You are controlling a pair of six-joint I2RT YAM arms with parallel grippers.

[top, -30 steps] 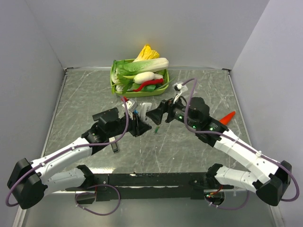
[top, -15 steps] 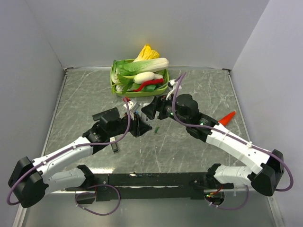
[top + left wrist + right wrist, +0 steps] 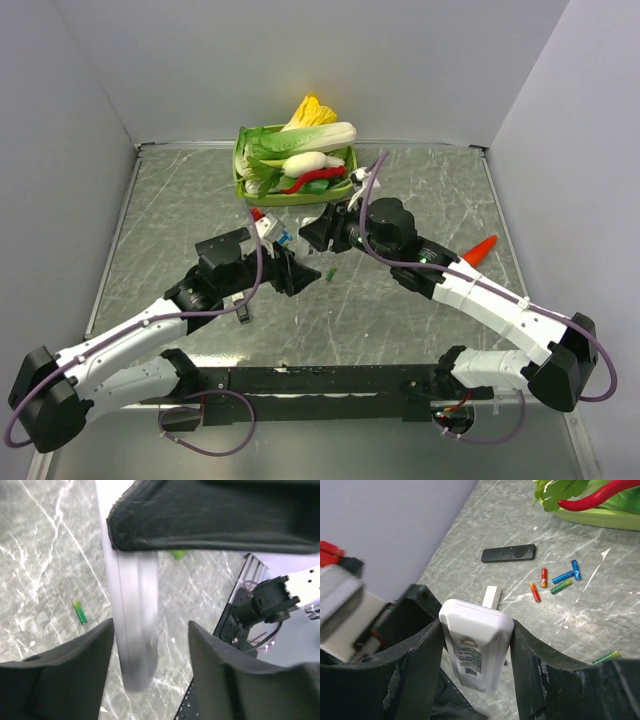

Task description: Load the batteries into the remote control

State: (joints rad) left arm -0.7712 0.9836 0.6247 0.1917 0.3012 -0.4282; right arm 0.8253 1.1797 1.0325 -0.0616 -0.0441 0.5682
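- Batteries lie on the table in a loose group of five: one red, one orange, two blue and one green with a yellow end. They are near the black remote, between it and the hands.
- One more green battery lies alone on the table, apart from the group and just beside the two hands.
- No battery is in a hand or in a remote, as far as the pictures show.
- The right hand pinches the white remote by its two long sides. It holds the remote above the table, with the label side toward the wrist camera.
- The left hand is spread around the same white remote. One finger is at the edge of the remote, and a gap shows on the other side.
- A small white flat piece lies on the table behind the white remote.
- A green basket with vegetables and a long red chilli stands at the far edge of the table.
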